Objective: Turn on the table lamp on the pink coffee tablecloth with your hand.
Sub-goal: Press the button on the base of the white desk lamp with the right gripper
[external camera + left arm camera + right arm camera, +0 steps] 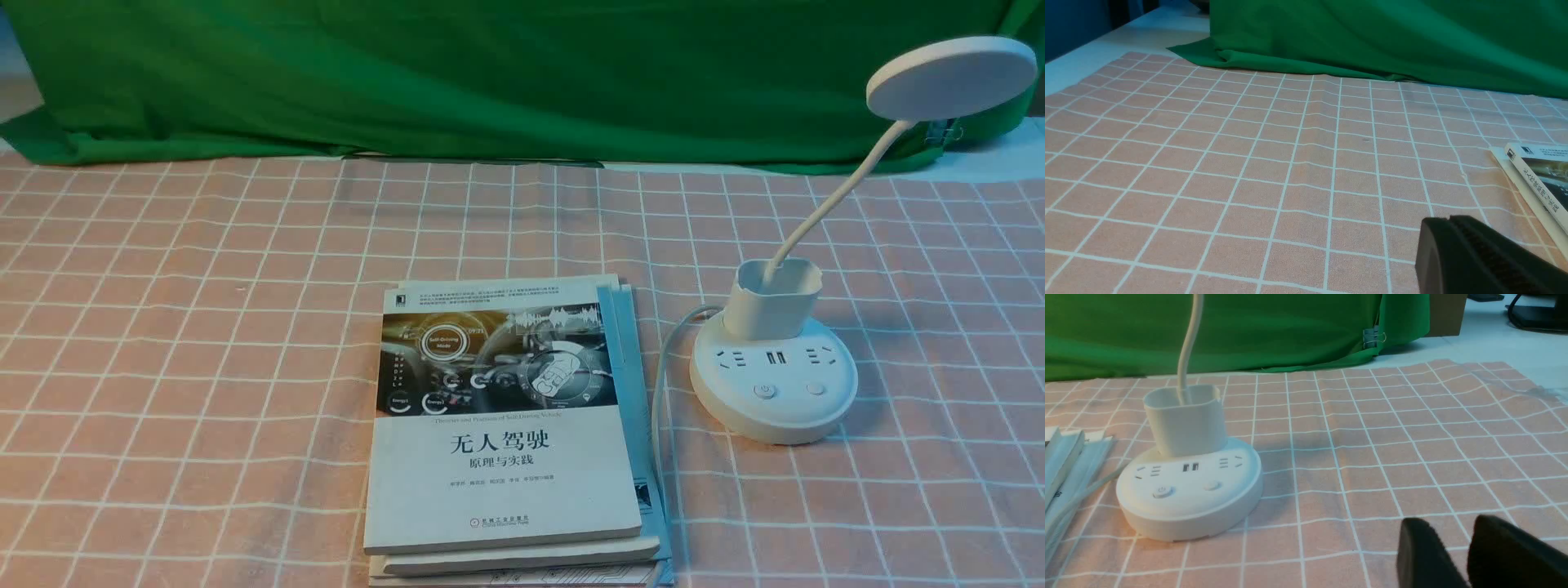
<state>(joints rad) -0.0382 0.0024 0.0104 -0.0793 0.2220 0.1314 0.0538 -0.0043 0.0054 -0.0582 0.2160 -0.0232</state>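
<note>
Salmon-pink with a white grid, the pink coffee tablecloth (pixel 163 327) covers the surface, and a green backdrop (pixel 490 73) is draped behind it. Well to the left of the table lamp (pixel 771 384), beyond the books, the left hand (pixel 1449 232) hangs low over bare cloth. Only a dark corner of its fingers (pixel 1478 261) shows, and I cannot tell whether they are together or apart. Just left of the lamp lies a stack of books (pixel 506 457), its top cover printed in Chinese. A white cable (pixel 660 392) runs between the stack and the lamp's base. The lamp stands upright on the cloth, with two round buttons (pixel 764 391) on the robot's side of the base and its disc head (pixel 951 77) leaning right. To the lamp's right, apart from its base, the right hand (pixel 1457 533) sits low, fingers (pixel 1421 555) slightly spread with cloth showing in the gap.
</note>
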